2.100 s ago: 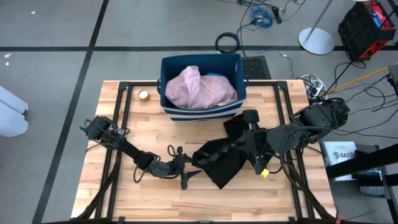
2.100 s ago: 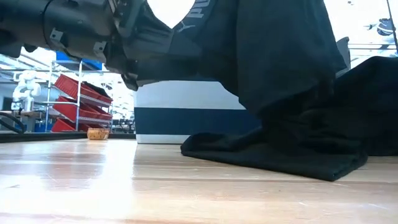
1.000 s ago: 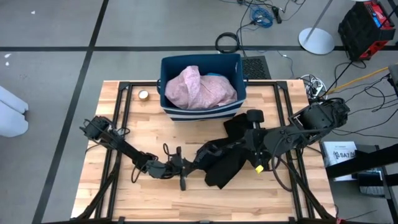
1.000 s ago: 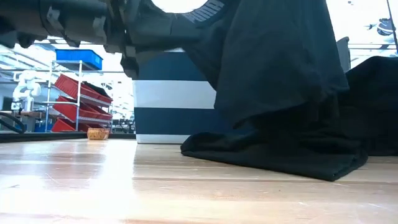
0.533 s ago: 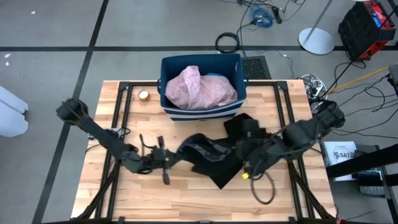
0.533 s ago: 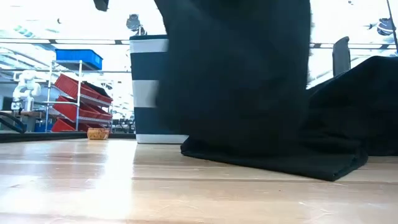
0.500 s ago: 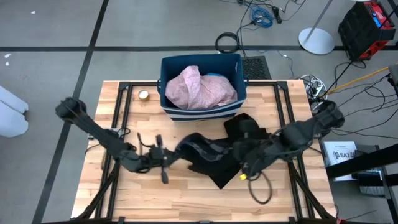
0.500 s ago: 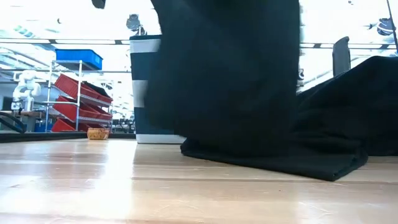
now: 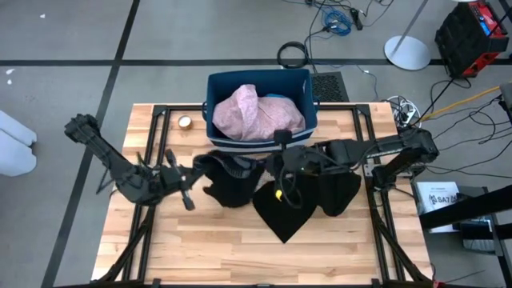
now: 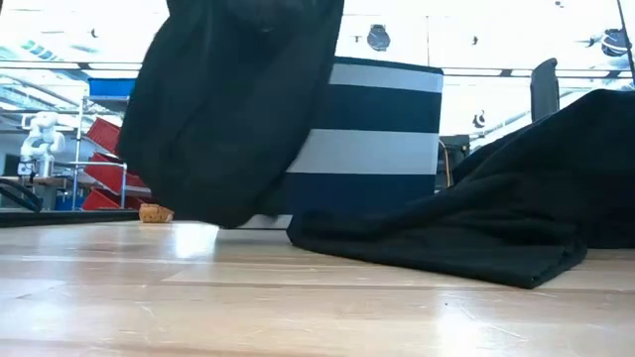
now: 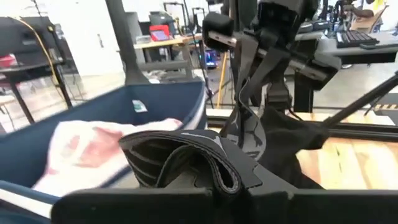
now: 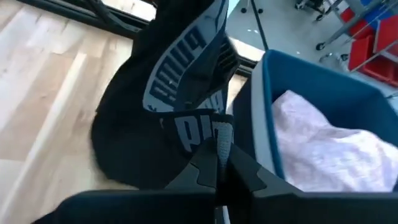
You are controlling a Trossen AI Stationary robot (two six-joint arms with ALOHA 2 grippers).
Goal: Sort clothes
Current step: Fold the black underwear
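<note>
The left end effector (image 9: 194,174) is clenched on one edge of a black garment (image 9: 228,178) and hangs just in front of the bin (image 9: 213,96), near its left corner. In its wrist view the pinched band of black cloth (image 11: 186,163) arches up right above the fingers, with the bin wall close behind. Holding the edge this high probably serves to lift the cloth clear of the counter (image 9: 160,240) so it can be spread out.

Across from it, the right end effector (image 9: 276,170) is also clenched, grasping the other side of the same garment. Its wrist view shows printed lettering on the black cloth (image 12: 180,118) draped past the fingers. The garment sags between the two end effectors, so the pair seem to be carrying it spread out, not bunched. In the low view it hangs off the counter, in front of the bin's striped wall (image 10: 382,129).

Behind both end effectors, the bin holds a pink garment (image 9: 256,112), heaped to the rim; a sliver of something blue shows at its back right.

Below and right of the right end effector, more black clothing (image 9: 320,192) lies slumped on the counter, not yet sorted.
</note>
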